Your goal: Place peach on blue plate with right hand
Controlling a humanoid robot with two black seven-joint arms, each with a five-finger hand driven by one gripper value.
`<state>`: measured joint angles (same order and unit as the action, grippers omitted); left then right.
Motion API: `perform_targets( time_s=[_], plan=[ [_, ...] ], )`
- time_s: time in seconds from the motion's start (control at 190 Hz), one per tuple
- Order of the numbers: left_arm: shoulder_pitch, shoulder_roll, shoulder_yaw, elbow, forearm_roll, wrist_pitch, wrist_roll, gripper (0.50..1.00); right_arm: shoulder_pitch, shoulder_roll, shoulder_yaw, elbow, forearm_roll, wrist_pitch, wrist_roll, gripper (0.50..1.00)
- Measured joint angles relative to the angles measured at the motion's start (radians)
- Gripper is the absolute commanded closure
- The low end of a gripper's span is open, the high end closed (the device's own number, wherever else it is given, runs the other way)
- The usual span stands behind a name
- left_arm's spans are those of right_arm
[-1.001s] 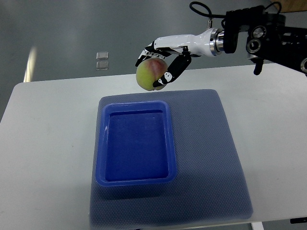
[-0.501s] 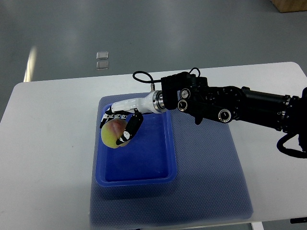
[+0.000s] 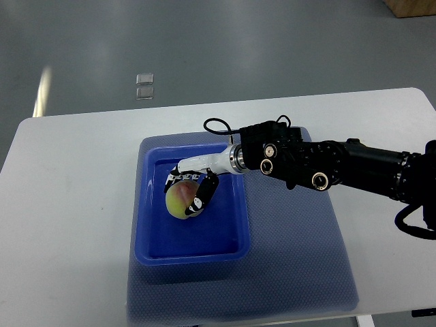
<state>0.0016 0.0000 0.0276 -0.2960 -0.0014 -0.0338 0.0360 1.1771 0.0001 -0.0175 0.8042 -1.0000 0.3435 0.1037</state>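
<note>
White tabletop (image 3: 68, 204), rounded corners, carries everything. Landmark: blue plate (image 3: 146, 245), a rectangular tray-like dish with raised rim. Dark blue mat (image 3: 300, 252) lies under the blue plate and extends well past its right rim. Right arm (image 3: 340, 167), black, enters from the right edge and crosses the mat to reach over the blue plate's upper right corner. Right hand (image 3: 192, 193), white with black fingertips, sits inside the blue plate's upper half, fingers curled around the peach (image 3: 178, 199). Peach is yellow-green with a red blush, within the rim; contact with the plate floor cannot be told.
</note>
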Motion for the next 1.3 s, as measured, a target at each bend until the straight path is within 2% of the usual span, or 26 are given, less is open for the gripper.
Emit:
perform_targets(
  time_s=[0.042,0.379,0.479,0.659,0.832,0.975,1.106,1.301],
  plan=[
    [0.0,0.0,0.0,0.0,0.0,0.0,0.0,0.5,0.0,0.0,0.0,0.0,0.0,0.0,0.0,0.587],
    [0.0,0.0,0.0,0.001,0.0,0.0,0.0,0.5,0.043,-0.008,0.023,0.012,0.022,0.017,-0.001,0.572],
    [0.0,0.0,0.0,0.001,0.0,0.0,0.0,0.5,0.074,-0.05,0.056,0.023,0.033,0.019,-0.001,0.572],
    [0.0,0.0,0.0,0.001,0.0,0.0,0.0,0.5,0.079,-0.192,0.282,0.039,0.115,0.04,0.009,0.57],
    [0.0,0.0,-0.002,0.0,0.0,0.0,0.0,0.5,-0.054,-0.277,0.517,0.031,0.266,0.037,0.013,0.57],
    [0.0,0.0,-0.001,0.0,0.0,0.0,0.0,0.5,-0.197,-0.282,0.724,0.02,0.386,0.031,0.016,0.57],
    [0.0,0.0,0.0,-0.001,0.0,0.0,0.0,0.5,-0.354,-0.244,0.913,0.007,0.566,0.017,0.048,0.57],
    [0.0,0.0,0.0,-0.014,0.001,0.0,0.002,0.5,-0.461,-0.138,0.996,-0.075,0.735,-0.006,0.084,0.57]
  ],
)
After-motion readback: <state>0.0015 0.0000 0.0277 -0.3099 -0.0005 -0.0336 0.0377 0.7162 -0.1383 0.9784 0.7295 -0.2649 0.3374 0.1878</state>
